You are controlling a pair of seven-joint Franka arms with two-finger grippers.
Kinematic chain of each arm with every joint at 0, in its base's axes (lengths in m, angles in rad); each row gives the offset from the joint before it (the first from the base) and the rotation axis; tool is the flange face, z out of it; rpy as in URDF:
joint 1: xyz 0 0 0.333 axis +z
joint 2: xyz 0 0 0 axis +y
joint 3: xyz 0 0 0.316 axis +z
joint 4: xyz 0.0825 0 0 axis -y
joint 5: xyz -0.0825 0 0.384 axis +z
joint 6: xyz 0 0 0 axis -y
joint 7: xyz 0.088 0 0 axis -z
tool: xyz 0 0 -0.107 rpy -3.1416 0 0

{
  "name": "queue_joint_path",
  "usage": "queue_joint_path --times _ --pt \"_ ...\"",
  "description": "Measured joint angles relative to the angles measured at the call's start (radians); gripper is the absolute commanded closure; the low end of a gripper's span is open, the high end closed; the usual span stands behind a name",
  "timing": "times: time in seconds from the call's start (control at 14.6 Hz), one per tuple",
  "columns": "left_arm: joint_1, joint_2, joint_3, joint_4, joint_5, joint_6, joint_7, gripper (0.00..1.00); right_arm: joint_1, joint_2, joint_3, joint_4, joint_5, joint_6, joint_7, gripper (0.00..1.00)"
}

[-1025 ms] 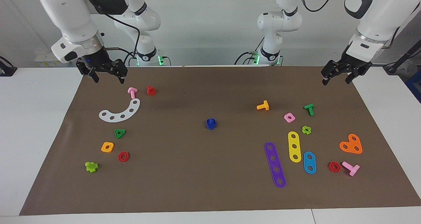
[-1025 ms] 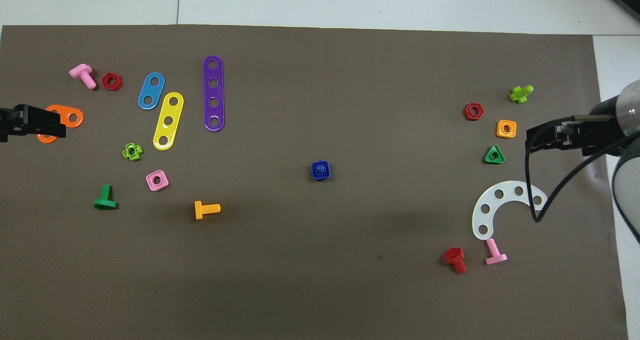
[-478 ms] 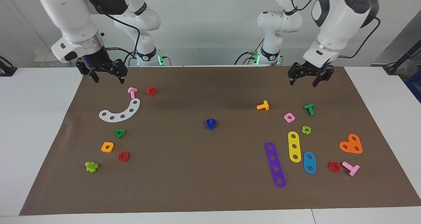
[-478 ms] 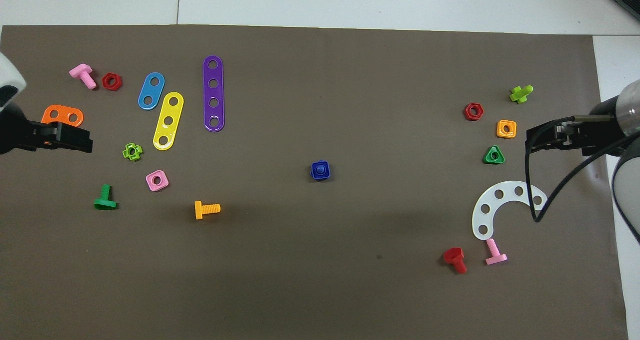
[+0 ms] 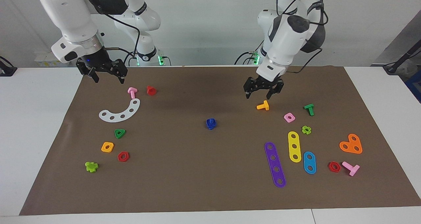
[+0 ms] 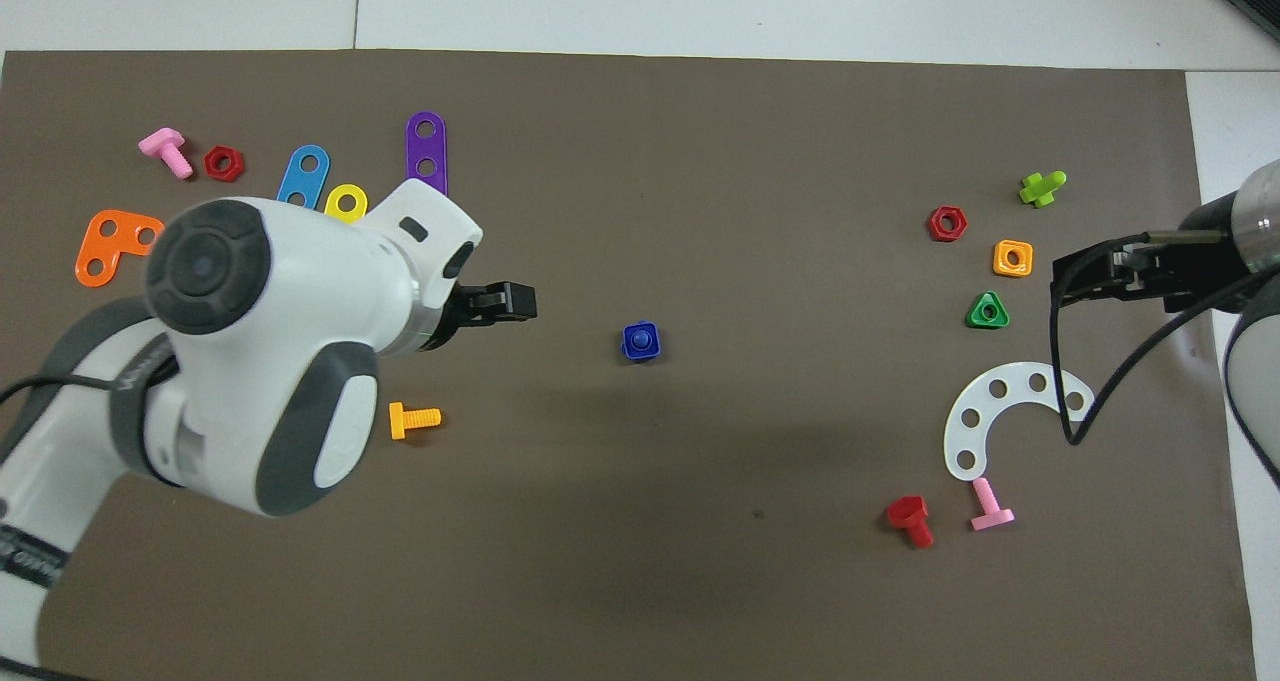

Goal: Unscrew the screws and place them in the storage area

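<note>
Approach is our step: left gripper (image 5: 263,91), fingers apart, hangs between the orange bolt (image 5: 263,106) and the blue screw, right gripper (image 5: 106,73) waits open, and next we must reach the blue screw (image 5: 210,123) mid-mat.

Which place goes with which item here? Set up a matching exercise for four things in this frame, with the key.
Things:
1. dark-blue bolt
2. left gripper
3. right gripper
4. purple strip

Places:
A. in the air between the orange bolt and the dark-blue bolt
B. mid-mat, seated in a blue square nut
C. flat beside the yellow strip
D. waiting in the air by the green triangle nut

Pairs: 1-B, 2-A, 3-D, 4-C
</note>
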Motion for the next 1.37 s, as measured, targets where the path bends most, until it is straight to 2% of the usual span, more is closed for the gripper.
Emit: queue_joint_path --times 0.27,0.41,0.61,0.75,1.09,1.37 --pt "-0.080 0.154 0.002 0.130 -0.003 0.036 -0.071 0.02 0.000 0.000 0.000 0.000 0.000 0.000 0.000 0.00" --pt "-0.113 0.240 0.003 0.204 -0.003 0.036 -0.086 0.07 0.000 0.000 0.000 0.000 0.000 0.000 0.000 0.00" --pt "-0.156 0.345 0.004 0.254 0.005 0.072 -0.093 0.09 0.000 0.000 0.000 0.000 0.000 0.000 0.000 0.00" --pt "-0.165 0.372 0.005 0.260 0.035 0.083 -0.093 0.11 0.000 0.000 0.000 0.000 0.000 0.000 0.000 0.00" --pt "-0.166 0.377 0.009 0.243 0.102 0.081 -0.092 0.19 0.000 0.000 0.000 0.000 0.000 0.000 0.000 0.00" --pt "-0.176 0.378 0.006 0.219 0.106 0.090 -0.091 0.21 0.000 0.000 0.000 0.000 0.000 0.000 0.000 0.00"
